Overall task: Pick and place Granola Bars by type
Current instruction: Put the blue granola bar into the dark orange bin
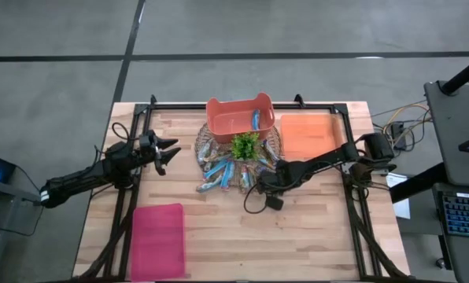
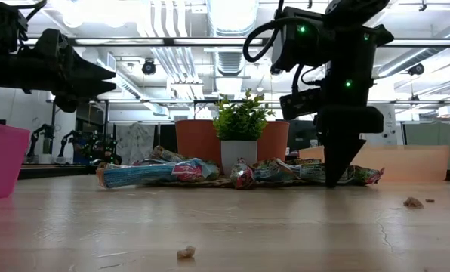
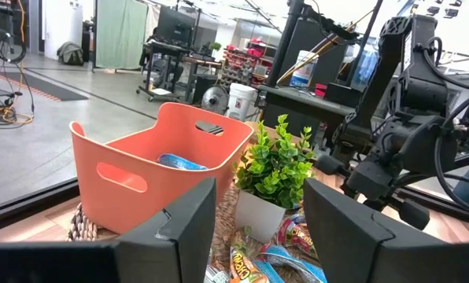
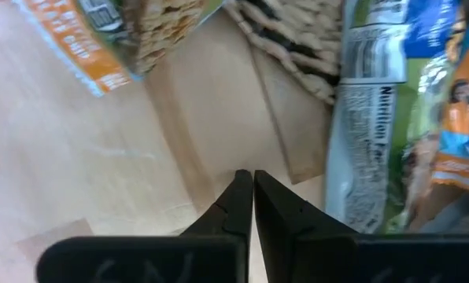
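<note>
While right claw (image 1: 260, 187), fingers together, points down at bench (image 1: 313, 236), plant (image 1: 245, 145) crowds bars (image 1: 219, 173); left claw (image 1: 171, 153) apart.

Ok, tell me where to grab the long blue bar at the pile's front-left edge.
Take the blue granola bar across its narrow width near mid-length, coming from above: it lies flat on the table, long sides apparently clear. The open left claw hovers on that side; the shut right claw points down at the pile's other side.
</note>
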Motion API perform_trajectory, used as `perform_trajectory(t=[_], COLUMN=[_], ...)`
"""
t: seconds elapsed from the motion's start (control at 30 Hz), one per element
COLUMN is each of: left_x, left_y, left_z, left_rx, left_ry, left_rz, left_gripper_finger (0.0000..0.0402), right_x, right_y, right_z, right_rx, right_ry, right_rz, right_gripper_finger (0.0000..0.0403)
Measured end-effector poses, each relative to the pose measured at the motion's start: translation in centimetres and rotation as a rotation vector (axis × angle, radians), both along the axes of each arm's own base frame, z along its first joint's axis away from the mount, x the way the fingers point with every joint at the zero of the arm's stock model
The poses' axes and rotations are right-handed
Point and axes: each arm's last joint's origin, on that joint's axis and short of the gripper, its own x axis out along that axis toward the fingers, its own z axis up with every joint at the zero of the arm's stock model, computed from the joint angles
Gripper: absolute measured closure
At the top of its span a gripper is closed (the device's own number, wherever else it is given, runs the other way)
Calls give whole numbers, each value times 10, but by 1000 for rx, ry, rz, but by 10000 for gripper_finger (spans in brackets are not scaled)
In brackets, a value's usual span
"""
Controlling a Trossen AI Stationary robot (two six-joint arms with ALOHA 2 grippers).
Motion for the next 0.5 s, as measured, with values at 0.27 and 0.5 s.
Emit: perform_trajectory(t=[0.27, 0.5], left_x=[0, 0], left_y=[0, 0], left_z=[0, 0], left_rx=[0, 0], left_ry=[0, 0], left_rz=[0, 0], left_gripper_finger=[228, 228], right_x=[7, 14], right_y=[1, 2], right_z=[11, 19], right_rx=[20, 1], right_ry=[-17, -48], right_rz=[7, 25], right_gripper_finger=[395, 395])
